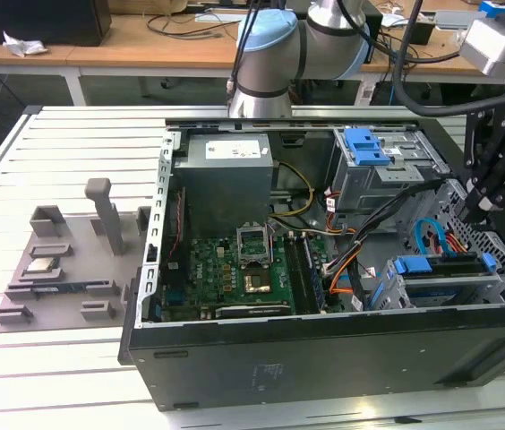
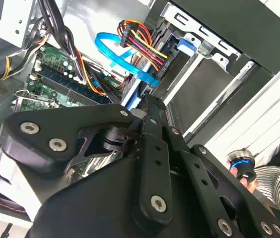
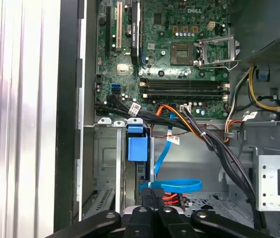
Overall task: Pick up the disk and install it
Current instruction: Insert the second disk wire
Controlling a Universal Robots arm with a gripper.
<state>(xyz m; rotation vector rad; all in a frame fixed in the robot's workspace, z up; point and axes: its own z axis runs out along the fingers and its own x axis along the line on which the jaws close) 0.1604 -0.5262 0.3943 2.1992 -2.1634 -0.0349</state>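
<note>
I am the gripper [image 1: 478,208], hanging low over the open computer case [image 1: 324,354], at about 3 o'clock in the exterior view. I cannot tell if my jaws are clenched or released; they are too hidden to say.

The disk [image 1: 445,265] looks like it stands on its edge in the grey drive cage [image 1: 396,294], at about 4 o'clock in that view. Its blue rail [image 1: 411,265] pokes out at one end. I am just beside it, at about 1 o'clock from it.

Here is what I think could go wrong. The blue flat cable [image 1: 427,235] loops right next to me, and the bunch of coloured wires [image 2: 140,42] is close too. If I move sideways, I could hook one and pull its plug loose. If the disk is tilted in its slot and gets pushed, the rail could jam or bend. If I drift toward 9 o'clock, I could bump the green board [image 1: 235,269]. A person's striped sleeve [image 2: 279,181] is near the case, in the second wrist view. A quick swing could hit it.
</note>
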